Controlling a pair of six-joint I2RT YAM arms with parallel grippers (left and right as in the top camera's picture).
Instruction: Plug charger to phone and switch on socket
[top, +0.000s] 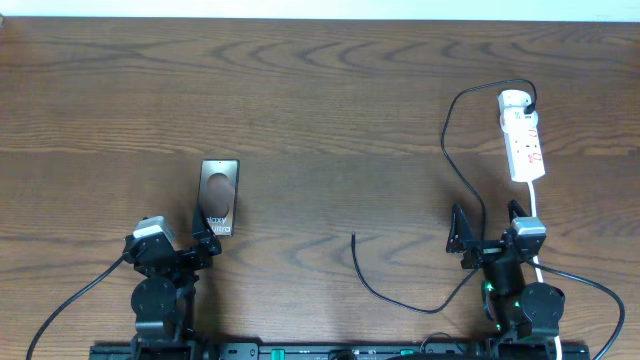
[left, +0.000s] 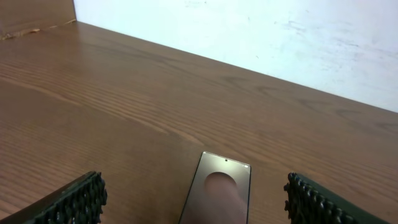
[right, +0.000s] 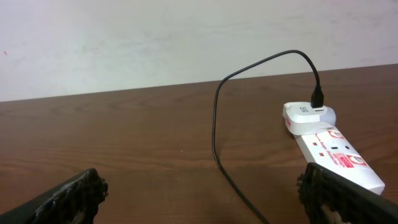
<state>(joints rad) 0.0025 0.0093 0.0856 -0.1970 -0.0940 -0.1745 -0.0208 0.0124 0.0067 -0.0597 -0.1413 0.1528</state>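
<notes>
The phone (top: 218, 197) lies flat on the wooden table at the left, face up, and also shows in the left wrist view (left: 219, 191). My left gripper (top: 203, 238) is open and empty just in front of its near end. The white socket strip (top: 523, 140) lies at the far right, with a white adapter and the charger's black plug at its far end (right: 317, 98). The charger cable (top: 452, 150) loops down past my right gripper to a free tip (top: 354, 236) on the table. My right gripper (top: 488, 226) is open and empty, the cable (right: 219, 137) running between its fingers.
The socket's white cord (top: 535, 205) runs toward the right arm's base. Thicker black robot cables trail from both grippers to the front edge. A pale wall stands behind the table's far edge.
</notes>
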